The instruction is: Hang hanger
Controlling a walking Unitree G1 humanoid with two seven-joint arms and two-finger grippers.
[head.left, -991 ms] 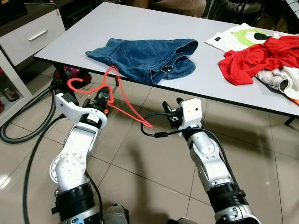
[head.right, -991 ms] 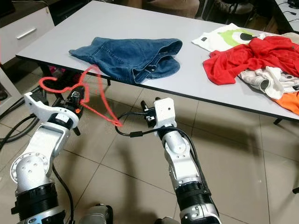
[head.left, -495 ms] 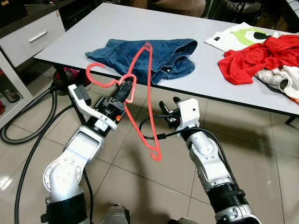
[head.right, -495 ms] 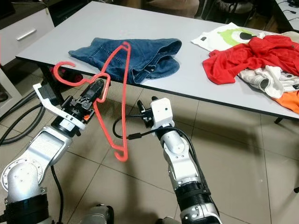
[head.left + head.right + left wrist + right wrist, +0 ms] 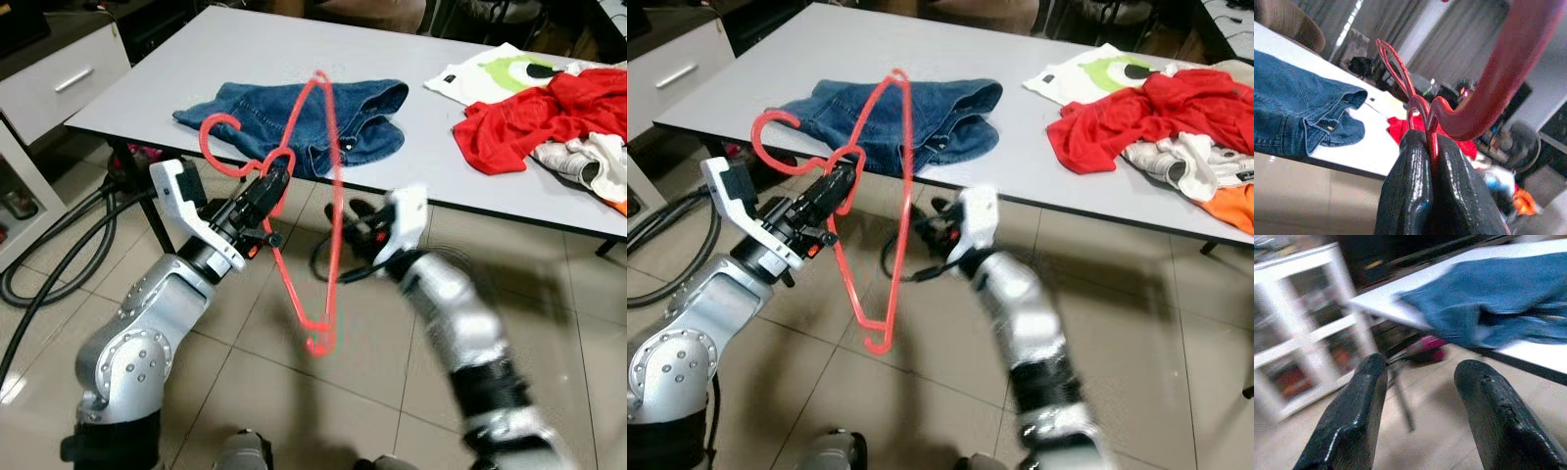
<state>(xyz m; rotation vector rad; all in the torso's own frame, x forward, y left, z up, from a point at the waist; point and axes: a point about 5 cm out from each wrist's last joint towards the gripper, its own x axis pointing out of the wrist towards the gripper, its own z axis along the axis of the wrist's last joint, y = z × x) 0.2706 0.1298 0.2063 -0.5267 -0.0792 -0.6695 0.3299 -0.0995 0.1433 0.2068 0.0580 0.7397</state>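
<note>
The right gripper [image 5: 1420, 416] is smeared by blur at center frame, yet its fingers are seen parted around nothing. One red hanger [image 5: 318, 211] is pinched near its hook in the closed fingers of the left gripper [image 5: 277, 183], left of center — the frame dangles before the table [image 5: 245, 49]. One pair of jeans [image 5: 294, 122] lies there; the clothes [image 5: 549, 122] at upper right are cut off. No writing can be read.

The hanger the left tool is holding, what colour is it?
Red. The hanger shows best in the left eye view, pinched in the left tool.
</note>
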